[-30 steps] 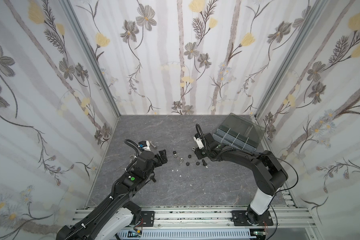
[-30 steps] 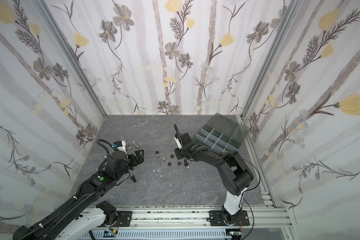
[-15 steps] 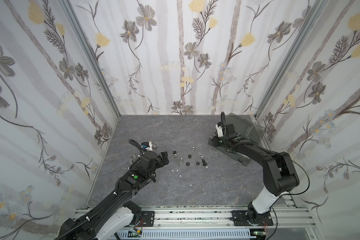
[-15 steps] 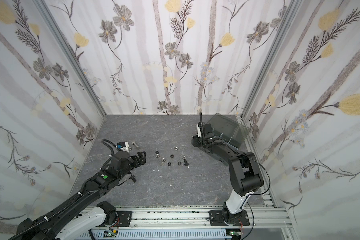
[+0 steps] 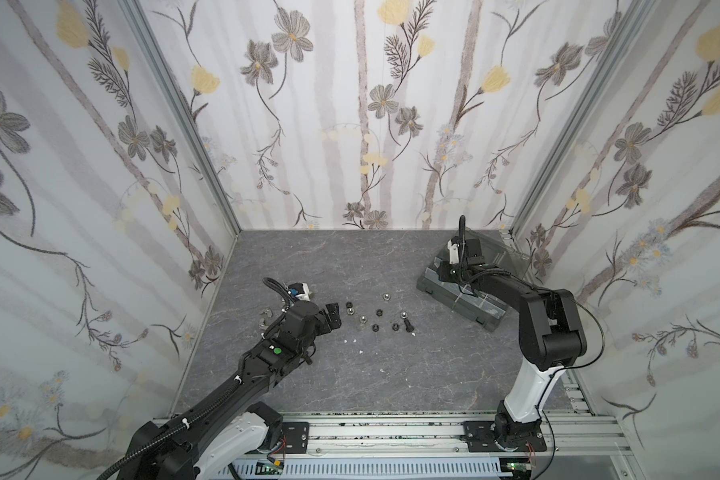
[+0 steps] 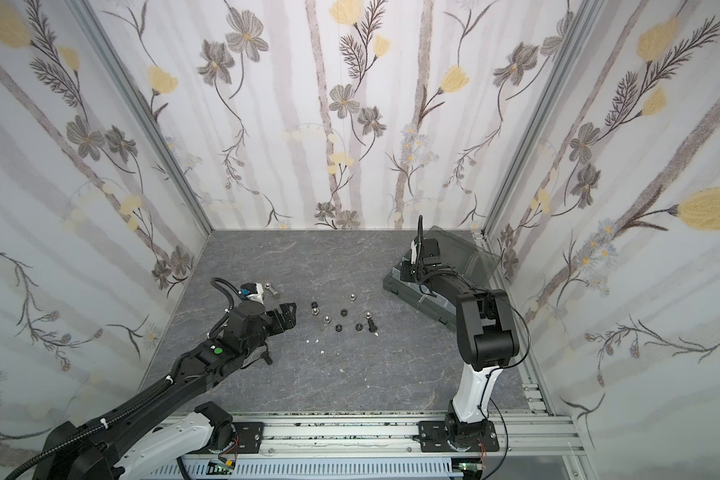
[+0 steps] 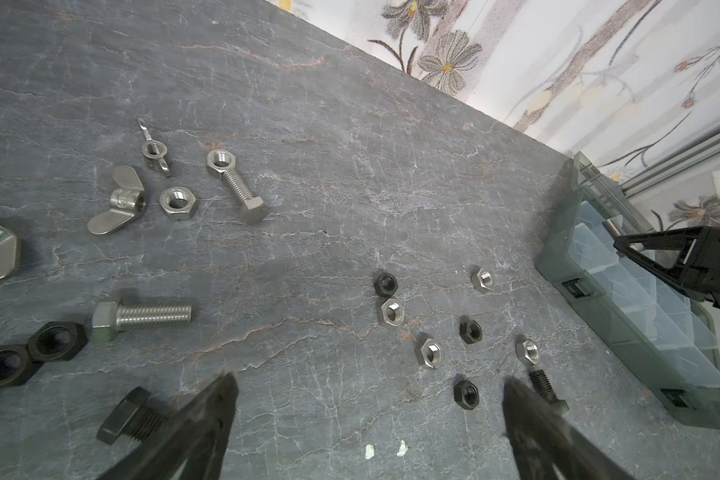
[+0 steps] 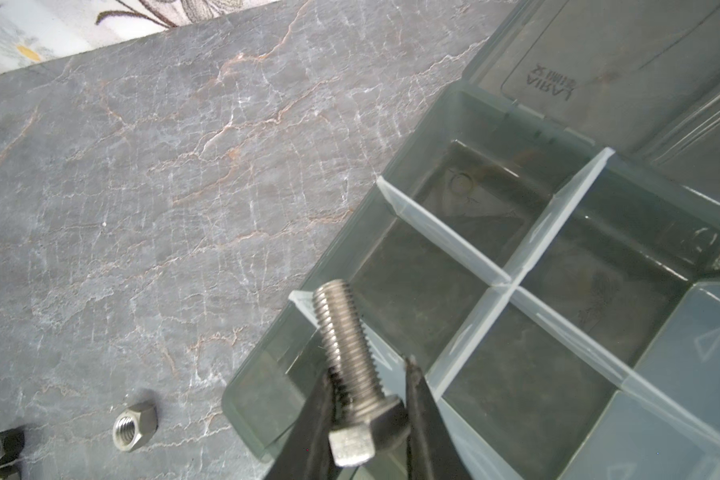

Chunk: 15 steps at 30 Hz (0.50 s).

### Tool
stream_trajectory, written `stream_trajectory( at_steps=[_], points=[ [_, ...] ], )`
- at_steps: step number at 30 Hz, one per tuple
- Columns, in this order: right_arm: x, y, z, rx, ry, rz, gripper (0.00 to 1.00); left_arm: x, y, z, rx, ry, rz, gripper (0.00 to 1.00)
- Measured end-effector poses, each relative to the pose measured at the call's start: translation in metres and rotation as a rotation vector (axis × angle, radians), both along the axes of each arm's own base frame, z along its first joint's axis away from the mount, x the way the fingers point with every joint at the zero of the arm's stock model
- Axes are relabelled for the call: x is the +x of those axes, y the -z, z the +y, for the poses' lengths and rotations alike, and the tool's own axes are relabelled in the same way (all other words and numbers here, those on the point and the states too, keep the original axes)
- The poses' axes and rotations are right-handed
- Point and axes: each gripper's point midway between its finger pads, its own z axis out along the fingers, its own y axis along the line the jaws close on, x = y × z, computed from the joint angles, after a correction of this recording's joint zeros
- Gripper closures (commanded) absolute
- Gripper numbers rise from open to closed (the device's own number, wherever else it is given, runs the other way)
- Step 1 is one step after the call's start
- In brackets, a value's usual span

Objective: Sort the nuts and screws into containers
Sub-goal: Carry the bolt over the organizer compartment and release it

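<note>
Left arm [image 5: 267,361]: black links, green dot, white cable tie, ribbed hose.
Right arm [image 5: 533,316]: black links, white lower segment, black cable.
Left hand [image 6: 290,318]: black tapering fingers.
Right hand [image 7: 620,246]: black triangular openwork fingers.

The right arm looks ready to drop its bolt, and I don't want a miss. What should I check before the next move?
1. Right hand shut firmly on the bolt: ok.
2. Lid open: ok.
3. Bolt above the box: ok.
4. Bolt over a single compartment, clear of the dividers: cannot tell; its shaft crosses a divider in the right wrist view.
5. Left hand open and away from the box: ok.
6. Nuts all sorted: not ok; several lie on the table.
</note>
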Motion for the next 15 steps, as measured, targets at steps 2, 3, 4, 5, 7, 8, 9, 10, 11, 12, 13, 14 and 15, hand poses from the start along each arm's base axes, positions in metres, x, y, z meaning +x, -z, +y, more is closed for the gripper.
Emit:
stream_trajectory(
  at_steps=[2,3,4,5,7,8,9,10,11,12,13,14,15],
  points=[
    [0.007,-0.001,-0.002,0.001,0.007,-0.005,0.91,0.000,0.001,0.000,0.009,0.005,0.001,0.00],
    [0.010,0.000,-0.003,0.001,0.010,-0.006,0.91,0.000,0.002,0.000,0.011,0.005,0.004,0.00],
    [0.012,0.000,-0.004,0.001,0.012,-0.008,0.91,0.001,0.003,0.000,0.014,0.005,0.007,0.00],
    [0.016,0.000,-0.004,0.001,0.013,-0.010,0.90,0.001,0.004,-0.001,0.017,0.007,0.009,0.00],
    [0.020,0.000,-0.005,0.002,0.016,-0.011,0.89,0.001,0.005,-0.001,0.019,0.008,0.010,0.00],
    [0.022,0.000,-0.005,0.001,0.016,-0.011,0.89,0.001,0.005,-0.001,0.021,0.009,0.011,0.00],
    [0.025,0.000,-0.004,0.001,0.016,-0.013,0.87,0.001,0.005,-0.001,0.022,0.010,0.011,0.00],
    [0.026,0.000,-0.004,0.001,0.016,-0.014,0.85,0.001,0.005,-0.001,0.022,0.010,0.011,0.00],
    [0.027,0.001,-0.004,0.000,0.016,-0.013,0.83,0.001,0.005,-0.001,0.022,0.010,0.011,0.00],
    [0.027,0.002,-0.005,-0.002,0.015,-0.011,0.81,0.001,0.005,-0.001,0.023,0.009,0.011,0.00],
    [0.028,0.003,-0.005,-0.003,0.015,-0.009,0.79,0.001,0.005,-0.001,0.022,0.009,0.011,0.00],
    [0.027,0.005,-0.005,-0.005,0.013,-0.005,0.77,0.001,0.004,-0.001,0.019,0.008,0.010,0.00],
    [0.026,0.006,-0.006,-0.006,0.014,0.001,0.74,0.002,0.002,-0.001,0.016,0.006,0.008,0.00]
  ],
)
